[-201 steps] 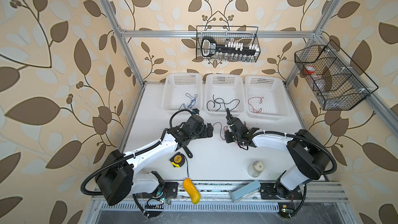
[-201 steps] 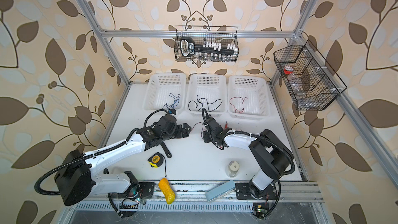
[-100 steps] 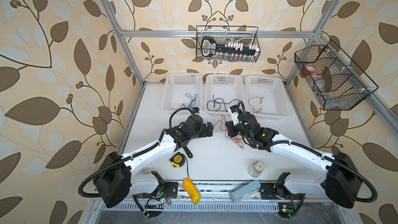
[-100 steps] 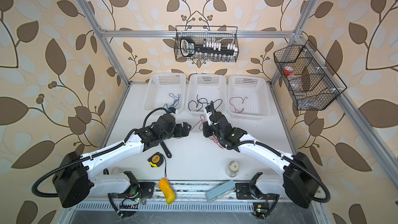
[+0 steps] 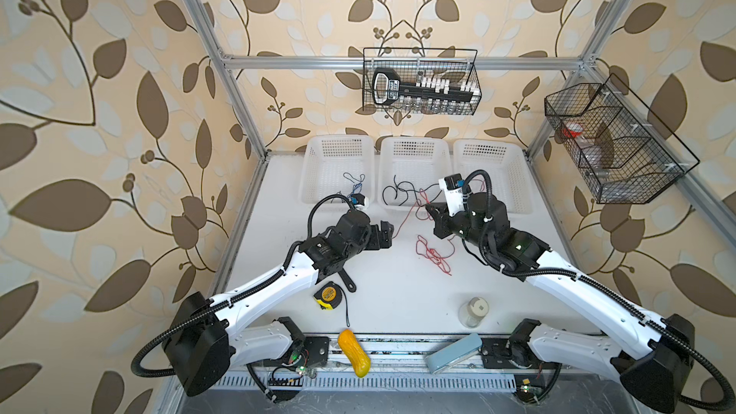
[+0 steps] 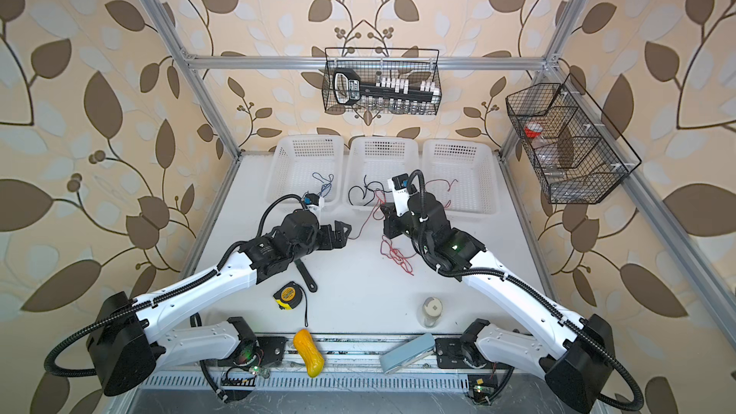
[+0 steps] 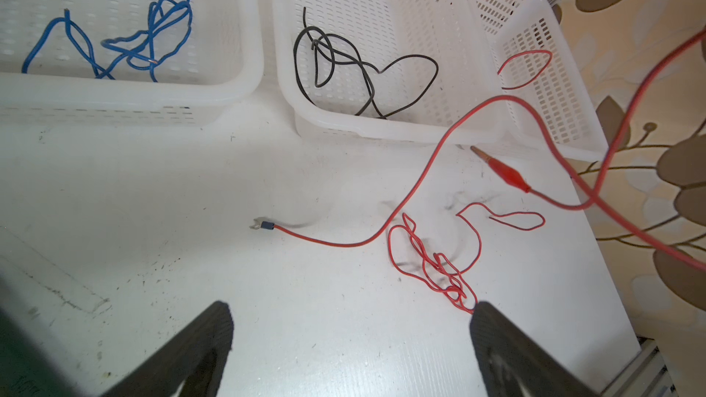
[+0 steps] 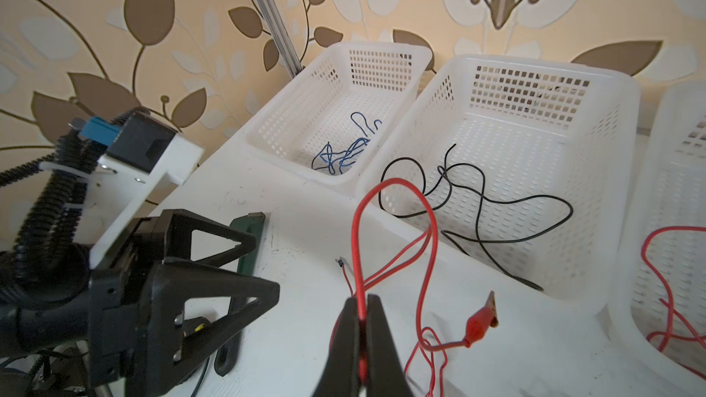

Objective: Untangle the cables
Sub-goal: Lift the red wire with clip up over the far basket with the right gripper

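My right gripper [image 8: 361,299] is shut on a red cable [image 8: 356,246] and holds a loop of it above the table in front of the middle basket [image 5: 414,140]. That cable's clip end [image 8: 482,318] hangs in the air, and a red tangle [image 5: 432,252] lies on the table below. The held cable's other end has a small terminal [image 7: 263,224] near my left gripper [image 7: 349,309], which hovers open over bare table, its right fingertip [image 7: 482,311] by the tangle's edge. A blue cable [image 7: 153,32] lies in the left basket, a black cable [image 7: 344,59] in the middle one, another red cable [image 6: 442,183] in the right one.
Three white baskets stand along the back edge. A yellow tape measure [image 5: 327,295], a black handle [image 5: 346,278], a small jar [image 5: 474,310], a yellow object [image 5: 353,352] and a blue-grey case [image 5: 454,358] sit near the front. Wire baskets [image 5: 420,81] hang on the walls.
My right arm has stretched out and its gripper has risen toward the baskets, pulling the red cable up from the table. The left gripper has stayed about where it was, open.
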`<state>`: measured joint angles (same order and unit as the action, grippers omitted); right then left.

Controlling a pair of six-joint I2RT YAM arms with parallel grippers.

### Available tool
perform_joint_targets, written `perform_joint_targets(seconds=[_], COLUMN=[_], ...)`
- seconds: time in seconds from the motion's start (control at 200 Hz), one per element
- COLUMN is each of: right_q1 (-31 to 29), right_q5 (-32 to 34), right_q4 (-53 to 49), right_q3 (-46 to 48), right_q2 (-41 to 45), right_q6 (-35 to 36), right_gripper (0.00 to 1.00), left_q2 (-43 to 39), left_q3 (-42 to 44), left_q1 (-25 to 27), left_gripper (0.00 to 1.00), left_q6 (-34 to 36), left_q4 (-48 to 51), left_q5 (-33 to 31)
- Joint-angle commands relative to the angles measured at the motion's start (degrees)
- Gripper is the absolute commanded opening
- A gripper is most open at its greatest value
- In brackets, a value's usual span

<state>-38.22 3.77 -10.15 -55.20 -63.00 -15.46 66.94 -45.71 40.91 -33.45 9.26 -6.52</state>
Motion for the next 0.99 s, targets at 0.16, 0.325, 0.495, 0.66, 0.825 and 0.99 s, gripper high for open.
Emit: perform_joint_targets(seconds=[0.16,0.325,0.495,0.66,0.825,0.99], right_q1=[1.29,2.6,5.47,13.31,19.33,22.99], right_q5=[2.36,7.02,12.66,9.21,8.71,9.12], right_q4=[-1.99,-1.94,0.5,1.84,6.47,9.54], right_q3=[-7.73,-12.54,-16.94,-22.21,-23.13,-22.5], right_q2=[3.1,3.91,3.78,2.59,1.47,-0.73], right_q6=[3.44,5.8,8.46,7.03,7.49,9.76], right_gripper=[0.0,0.0,0.0,0.0,0.0,0.0], left_q2=[-0.28,1.38,2.65,4.1,5.47,5.4], left_q3=[-0.61,-0.56,1.0,0.45,0.27,0.71], left_q1=[0.32,0.32,0.32,0.32,0.32,0.33], left_gripper=[0.99,0.99,0.99,0.99,0.99,0.99], left_q6=[1.95,2.22,3.93,4.89,4.87,4.33], left_q4=[-1.52,-2.3,-8.07,-9.74,-9.78,-9.7], left_q5=[-1.08,-0.27,0.42,1.58,2.96,2.91])
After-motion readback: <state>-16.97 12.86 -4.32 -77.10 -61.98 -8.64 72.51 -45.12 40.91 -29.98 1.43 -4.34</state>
